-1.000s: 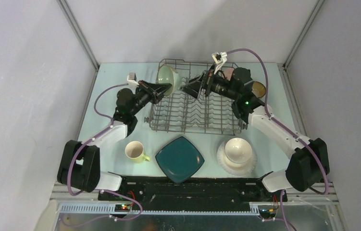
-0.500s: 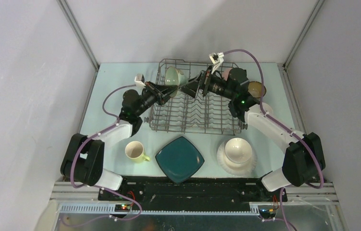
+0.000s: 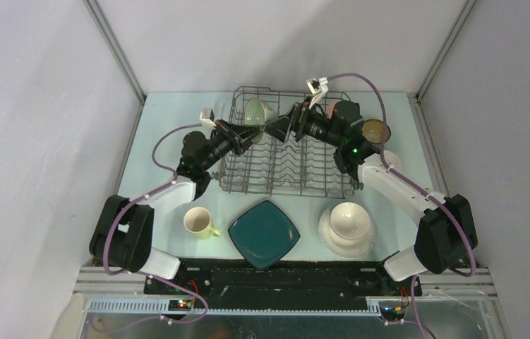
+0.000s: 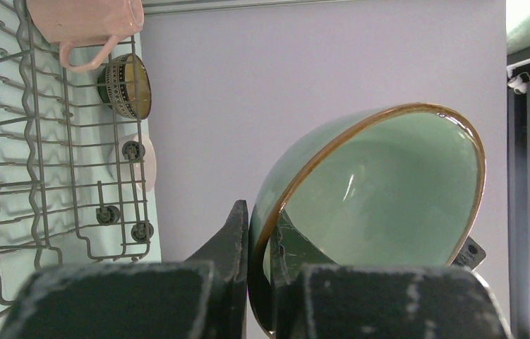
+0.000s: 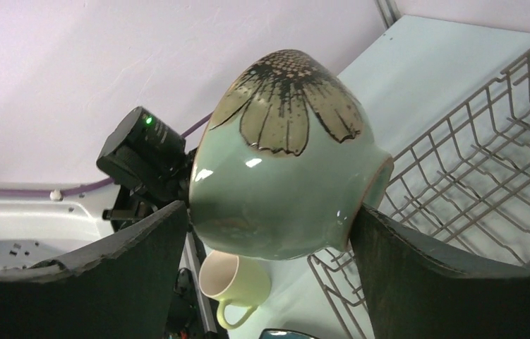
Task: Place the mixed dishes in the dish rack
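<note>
A pale green bowl (image 3: pixel 253 111) with a brown rim and a flower on its outer side hangs tilted over the back left of the dish rack (image 3: pixel 286 169). My left gripper (image 3: pixel 249 134) is shut on its rim (image 4: pixel 258 219), one finger inside the bowl (image 4: pixel 389 183) and one outside. My right gripper (image 3: pixel 273 127) spans the bowl (image 5: pixel 283 176) from the other side, its wide jaws at the wall and the foot. A pink mug (image 3: pixel 334 107) sits in the rack's back right.
A brown bowl (image 3: pixel 376 131) lies right of the rack. In front stand a yellow-green mug (image 3: pixel 198 222), a dark teal square plate (image 3: pixel 264 233), and a white bowl (image 3: pixel 350 219) on a white round plate (image 3: pixel 332 241). Grey walls enclose the table.
My left arm carried the bowl slightly rightward over the rack. The right gripper moved in around it and its jaws drew in against the bowl.
</note>
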`<state>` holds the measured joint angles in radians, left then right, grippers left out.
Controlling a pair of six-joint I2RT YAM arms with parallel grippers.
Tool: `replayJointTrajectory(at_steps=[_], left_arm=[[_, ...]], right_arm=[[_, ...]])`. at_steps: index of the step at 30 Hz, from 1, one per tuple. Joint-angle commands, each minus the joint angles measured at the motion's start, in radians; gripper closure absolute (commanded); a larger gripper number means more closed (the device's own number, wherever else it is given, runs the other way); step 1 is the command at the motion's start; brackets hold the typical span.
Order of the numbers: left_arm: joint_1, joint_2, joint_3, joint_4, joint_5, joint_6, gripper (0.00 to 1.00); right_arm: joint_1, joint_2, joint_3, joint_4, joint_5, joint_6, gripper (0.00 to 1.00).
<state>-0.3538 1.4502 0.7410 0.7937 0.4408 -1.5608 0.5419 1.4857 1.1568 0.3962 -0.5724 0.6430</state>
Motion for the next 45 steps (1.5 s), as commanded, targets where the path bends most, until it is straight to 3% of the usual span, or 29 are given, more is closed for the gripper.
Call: replayJointTrajectory(at_steps=[1,7,9,10,13,17,19,25,30,37,40,45], left_arm=[[-0.021,-0.06,0.059,0.031,-0.024,0.057,1.0],[-0.03,-0.126,0.057,-0.082,-0.077,0.174,1.0],[-0.032,-0.151,0.066,-0.135,-0.086,0.208,0.99],[-0.033,-0.164,0.068,-0.163,-0.088,0.216,0.97],[-0.033,-0.18,0.075,-0.193,-0.092,0.244,0.83],[-0.032,-0.211,0.084,-0.259,-0.116,0.304,0.54],[-0.03,-0.228,0.095,-0.317,-0.138,0.345,0.47],[-0.024,-0.245,0.113,-0.428,-0.169,0.397,0.33],[-0.021,-0.277,0.113,-0.522,-0.219,0.489,0.22],[-0.02,-0.343,0.2,-0.853,-0.327,0.793,0.16],[-0.02,-0.382,0.182,-0.88,-0.351,0.838,0.15],[-0.02,-0.425,0.127,-0.874,-0.381,0.843,0.15]], right_arm=[[0.01,0.0,0.006,0.008,0.056,0.012,0.22],[0.01,-0.004,0.006,-0.015,0.068,0.002,0.45],[0.006,-0.009,0.006,-0.022,0.068,-0.003,0.57],[0.005,-0.012,0.005,-0.024,0.067,-0.001,0.68],[-0.005,-0.021,0.005,-0.027,0.065,0.005,0.86],[-0.022,-0.035,0.005,-0.047,0.076,0.006,0.88],[-0.039,-0.044,0.005,-0.069,0.086,0.003,0.88],[-0.097,-0.062,0.006,-0.147,0.12,-0.028,0.92],[-0.141,-0.092,0.007,-0.299,0.228,-0.147,0.94],[-0.112,-0.04,0.113,-0.634,0.691,-0.432,0.99],[-0.092,0.025,0.211,-0.734,0.812,-0.548,0.91],[-0.054,0.195,0.387,-0.924,0.947,-0.639,0.91]])
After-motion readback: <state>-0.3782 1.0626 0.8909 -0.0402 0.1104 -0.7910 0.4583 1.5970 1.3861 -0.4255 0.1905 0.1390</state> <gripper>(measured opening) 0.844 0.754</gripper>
